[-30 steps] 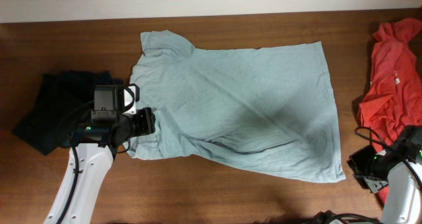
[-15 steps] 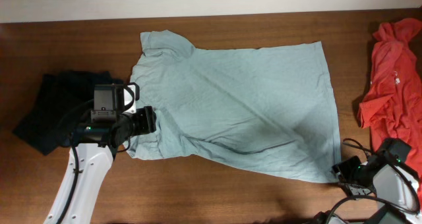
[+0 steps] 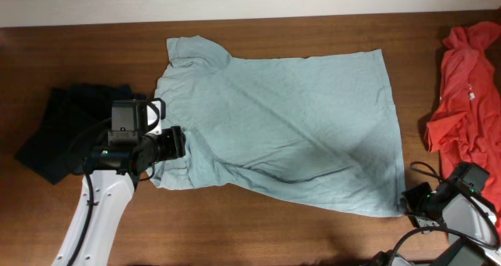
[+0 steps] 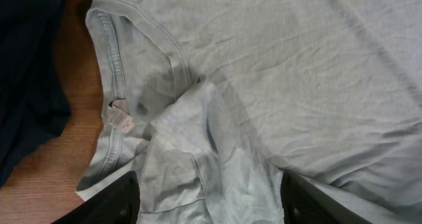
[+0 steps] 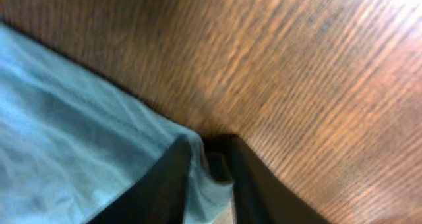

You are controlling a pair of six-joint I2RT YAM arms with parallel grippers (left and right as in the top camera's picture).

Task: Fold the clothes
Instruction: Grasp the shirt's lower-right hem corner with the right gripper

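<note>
The T-shirt (image 3: pixel 290 125) is lying flat on the desk (image 3: pixel 274 235). Only the wrist views are showing jaws: left gripper (image 4: pixel 208 201) gaping wide astride the T-shirt's sleeve, right gripper (image 5: pixel 212 163) pinching its hem corner.

From overhead I get even, fairly soft light, with a faint diagonal shadow across the T-shirt (image 3: pixel 313 133). My left wrist view is sharp; the right wrist view is smeared, probably out of focus this close, so the table (image 5: pixel 297 72) grain streaks.
</note>
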